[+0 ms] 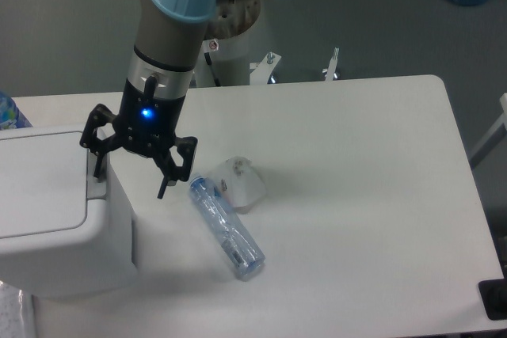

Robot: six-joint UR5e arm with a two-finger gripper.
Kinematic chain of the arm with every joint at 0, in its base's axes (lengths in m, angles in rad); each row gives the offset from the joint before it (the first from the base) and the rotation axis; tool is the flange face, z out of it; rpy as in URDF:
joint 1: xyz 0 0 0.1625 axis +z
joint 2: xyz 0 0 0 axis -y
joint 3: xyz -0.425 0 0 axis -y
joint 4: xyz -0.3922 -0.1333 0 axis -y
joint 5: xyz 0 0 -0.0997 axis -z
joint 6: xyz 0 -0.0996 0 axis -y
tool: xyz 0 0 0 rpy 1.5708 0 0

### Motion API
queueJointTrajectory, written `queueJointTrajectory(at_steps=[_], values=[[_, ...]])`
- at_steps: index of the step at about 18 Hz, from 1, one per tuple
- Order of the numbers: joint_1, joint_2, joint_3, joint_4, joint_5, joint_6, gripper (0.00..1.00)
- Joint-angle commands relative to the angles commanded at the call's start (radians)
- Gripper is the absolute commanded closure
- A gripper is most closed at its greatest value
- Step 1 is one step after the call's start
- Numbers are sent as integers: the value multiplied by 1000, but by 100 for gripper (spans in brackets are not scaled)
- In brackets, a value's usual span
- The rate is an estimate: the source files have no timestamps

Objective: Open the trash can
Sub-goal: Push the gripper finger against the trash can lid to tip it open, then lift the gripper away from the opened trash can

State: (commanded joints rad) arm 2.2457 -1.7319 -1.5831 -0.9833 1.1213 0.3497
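Claw (pixel 130 184) spread over boxy white trash can (pixel 63 219).

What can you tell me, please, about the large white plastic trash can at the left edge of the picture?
The large boxy white plastic trash can stands at the left of the white table, partly cut off by the frame. It has rounded corners and a flat rectangular lid panel, which lies shut. The open black two-finger gripper straddles its right upper edge, one finger at the lid's right side; whether it touches cannot be told.
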Motion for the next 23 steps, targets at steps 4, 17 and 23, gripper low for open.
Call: queueJointTrajectory(at_steps=[4, 17, 23], values=[[0, -2, -2, -2, 3, 0, 0], [15, 3, 87, 18, 11, 8, 0], [121, 20, 133, 15, 202, 75, 0]])
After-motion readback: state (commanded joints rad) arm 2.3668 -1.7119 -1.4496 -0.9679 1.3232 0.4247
